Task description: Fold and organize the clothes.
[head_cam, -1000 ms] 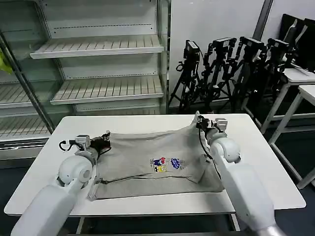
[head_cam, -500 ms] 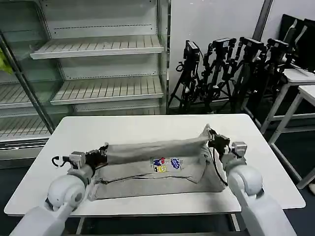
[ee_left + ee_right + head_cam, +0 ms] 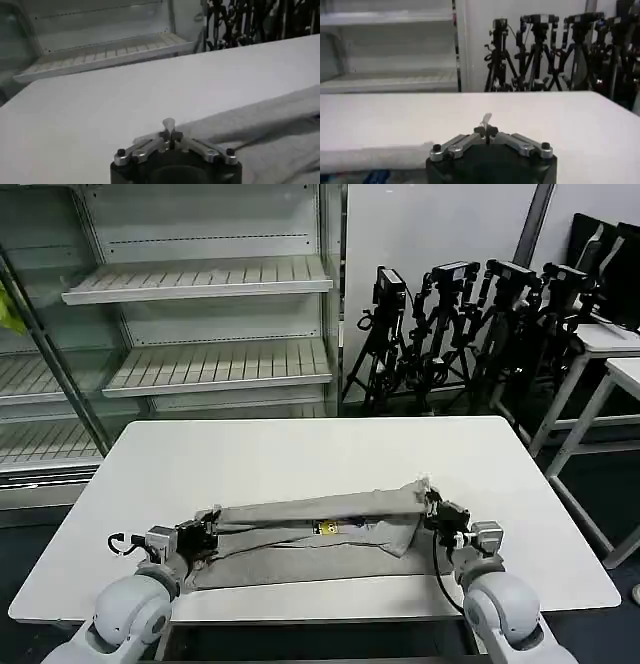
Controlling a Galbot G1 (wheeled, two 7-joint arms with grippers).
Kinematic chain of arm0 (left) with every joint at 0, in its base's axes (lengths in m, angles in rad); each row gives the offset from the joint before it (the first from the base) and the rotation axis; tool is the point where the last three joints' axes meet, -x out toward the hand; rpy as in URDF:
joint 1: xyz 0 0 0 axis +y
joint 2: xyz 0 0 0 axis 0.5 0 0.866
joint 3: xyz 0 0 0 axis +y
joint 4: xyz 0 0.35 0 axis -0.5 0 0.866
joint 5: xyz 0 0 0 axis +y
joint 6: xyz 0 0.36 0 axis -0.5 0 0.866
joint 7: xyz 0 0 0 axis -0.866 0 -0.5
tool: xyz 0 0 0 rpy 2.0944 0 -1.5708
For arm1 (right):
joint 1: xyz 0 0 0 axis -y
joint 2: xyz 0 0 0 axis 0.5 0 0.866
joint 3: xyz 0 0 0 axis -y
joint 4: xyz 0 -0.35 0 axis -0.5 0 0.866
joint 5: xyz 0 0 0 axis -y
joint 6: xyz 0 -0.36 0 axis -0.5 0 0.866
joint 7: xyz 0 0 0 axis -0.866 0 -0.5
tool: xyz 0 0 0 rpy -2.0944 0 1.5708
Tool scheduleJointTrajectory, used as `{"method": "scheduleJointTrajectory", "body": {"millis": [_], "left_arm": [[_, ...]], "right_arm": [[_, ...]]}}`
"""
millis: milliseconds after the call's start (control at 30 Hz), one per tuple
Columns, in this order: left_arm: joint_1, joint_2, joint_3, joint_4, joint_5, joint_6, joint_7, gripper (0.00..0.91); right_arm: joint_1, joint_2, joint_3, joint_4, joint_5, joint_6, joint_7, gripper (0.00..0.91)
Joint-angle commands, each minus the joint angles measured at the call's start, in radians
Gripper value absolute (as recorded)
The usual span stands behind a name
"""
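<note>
On the white rectangular table (image 3: 300, 449), the light grey soft-fabric shirt (image 3: 320, 529) lies half folded toward six o'clock. The left gripper (image 3: 207, 527) pinches its nine o'clock corner; the right gripper (image 3: 430, 506) pinches the three o'clock corner. Both wrist views show closed fingertips (image 3: 169, 131) (image 3: 486, 128) clamping fabric.

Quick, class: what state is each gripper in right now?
Left gripper: shut on the shirt, at its far edge.
Right gripper: shut on the shirt's far edge too.
</note>
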Motion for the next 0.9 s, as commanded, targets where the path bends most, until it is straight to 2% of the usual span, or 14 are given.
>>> {"method": "scheduleJointTrajectory", "body": {"millis": [33,267,467,900], "left_arm": [[0.084,-0.013,-0.031,-0.075,0.048,0.000,0.022,0.907],[0.177,-0.056,-0.113,-0.177,0.046,-0.001,-0.028,0.907],[0.233,-0.099,-0.182,-0.193,-0.062,-0.011,-0.111,0.907],[0.169,-0.228,-0.104,-0.044,-0.083,-0.083,-0.145,0.907]], "right_arm": [[-0.082,0.012,0.028,0.071,-0.028,-0.018,0.008,0.907],[-0.148,0.013,0.068,0.159,-0.040,-0.006,0.016,0.907],[-0.237,0.039,0.116,0.227,-0.056,0.009,0.016,0.907],[-0.337,0.111,0.121,0.249,-0.132,0.031,0.003,0.907]]}}
